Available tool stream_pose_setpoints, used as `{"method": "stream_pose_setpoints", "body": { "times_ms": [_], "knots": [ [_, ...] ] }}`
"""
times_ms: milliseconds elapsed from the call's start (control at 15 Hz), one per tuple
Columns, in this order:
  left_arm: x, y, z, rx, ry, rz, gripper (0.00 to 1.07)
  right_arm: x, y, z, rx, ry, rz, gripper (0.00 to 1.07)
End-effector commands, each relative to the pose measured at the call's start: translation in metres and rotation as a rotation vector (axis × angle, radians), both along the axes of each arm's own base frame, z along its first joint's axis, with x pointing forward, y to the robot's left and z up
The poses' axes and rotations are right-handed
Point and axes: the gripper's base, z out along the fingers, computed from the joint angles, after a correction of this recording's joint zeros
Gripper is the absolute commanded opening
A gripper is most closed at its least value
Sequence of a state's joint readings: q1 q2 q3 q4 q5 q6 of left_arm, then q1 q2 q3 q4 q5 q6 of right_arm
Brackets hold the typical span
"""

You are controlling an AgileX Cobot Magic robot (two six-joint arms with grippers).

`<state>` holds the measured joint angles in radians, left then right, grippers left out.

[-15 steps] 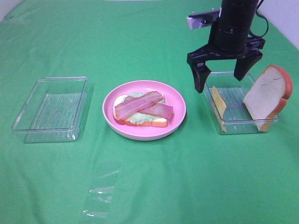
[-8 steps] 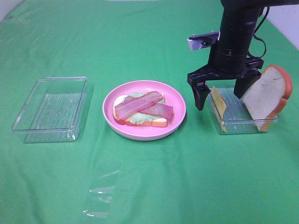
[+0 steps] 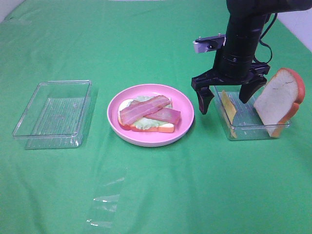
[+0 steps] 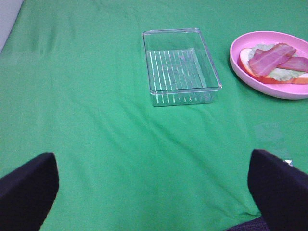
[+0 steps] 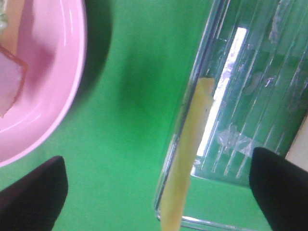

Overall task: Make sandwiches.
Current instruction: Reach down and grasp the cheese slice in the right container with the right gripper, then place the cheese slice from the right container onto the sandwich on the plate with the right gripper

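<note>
right gripper (image 3: 224, 101): stood wide apart, empty, over cheese slice (image 3: 228, 109) in right tray (image 3: 251, 132)
left gripper (image 4: 154, 190): stood wide apart, empty
sandwich (image 3: 146, 116): sat on pink plate (image 3: 151, 141), bacon on top

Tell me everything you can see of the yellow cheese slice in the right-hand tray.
The cheese slice is a thin, flat, pale yellow piece that looks like plastic. It stands on edge, tilted, leaning against the wall of the clear tray nearest the pink plate. The open right gripper hangs above it, one finger outside that wall and one over the tray. It does not appear to touch the slice.
</note>
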<state>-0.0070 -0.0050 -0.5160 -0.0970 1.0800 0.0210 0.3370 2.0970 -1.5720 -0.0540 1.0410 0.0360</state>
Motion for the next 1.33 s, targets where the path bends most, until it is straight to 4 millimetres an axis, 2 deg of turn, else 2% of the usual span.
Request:
{"method": "stream_pose_setpoints", "body": {
  "times_ms": [67,200,267,400,467,533,667,733,800,1133,1333],
  "knots": [
    [-0.002,-0.001,0.0,-0.006,-0.018,-0.005,1.0,0.0,0.0,-0.003,0.004,0.003,-0.02,0.94],
    [-0.002,-0.001,0.0,-0.006,-0.018,-0.005,1.0,0.0,0.001,-0.007,0.001,0.01,-0.022,0.88],
    [-0.002,-0.001,0.0,-0.006,-0.018,-0.005,1.0,0.001,0.001,-0.01,-0.001,0.017,-0.023,0.81],
    [-0.002,-0.001,0.0,-0.006,-0.018,-0.005,1.0,0.001,0.001,-0.012,-0.001,0.017,-0.027,0.75],
    [-0.002,-0.001,0.0,-0.006,-0.018,-0.005,1.0,0.001,0.001,-0.012,-0.001,0.017,-0.027,0.68],
    [-0.002,-0.001,0.0,-0.006,-0.018,-0.005,1.0,0.001,0.001,-0.012,-0.001,0.015,-0.032,0.56],
    [-0.002,-0.001,0.0,-0.006,-0.018,-0.005,1.0,0.002,-0.001,-0.012,-0.023,0.004,-0.055,0.2],
    [-0.002,-0.001,0.0,-0.006,-0.018,-0.005,1.0,0.003,-0.002,-0.012,-0.032,0.0,-0.055,0.06],
    [-0.002,-0.001,0.0,-0.006,-0.018,-0.005,1.0,0.003,-0.002,-0.012,-0.034,-0.001,-0.055,0.0],
    [-0.002,-0.001,0.0,-0.006,-0.018,-0.005,1.0,0.003,-0.002,-0.011,-0.037,-0.004,-0.049,0.0],
    [-0.002,-0.001,0.0,-0.006,-0.018,-0.005,1.0,0.006,-0.001,0.002,-0.043,0.004,-0.044,0.0]
  ]
}}
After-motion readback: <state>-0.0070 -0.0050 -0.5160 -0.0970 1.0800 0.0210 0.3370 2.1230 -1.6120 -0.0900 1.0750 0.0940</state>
